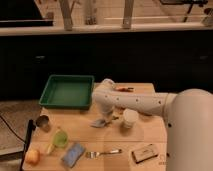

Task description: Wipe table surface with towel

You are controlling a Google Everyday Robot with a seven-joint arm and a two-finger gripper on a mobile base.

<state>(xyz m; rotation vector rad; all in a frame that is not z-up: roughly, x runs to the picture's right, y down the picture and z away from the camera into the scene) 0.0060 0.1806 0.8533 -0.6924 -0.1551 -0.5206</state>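
A white robot arm reaches over a wooden worktop (116, 140). Its pincer (106, 119) sits on a crumpled grey towel (98, 123), just in front of the green tray (66, 92). I cannot tell its grip.

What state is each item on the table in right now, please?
gripper: low at the towel, near the middle of the table
towel: crumpled, lying under the gripper
green tray: flat, looks empty
white cup: upright
metal cup: upright
fork: lying flat
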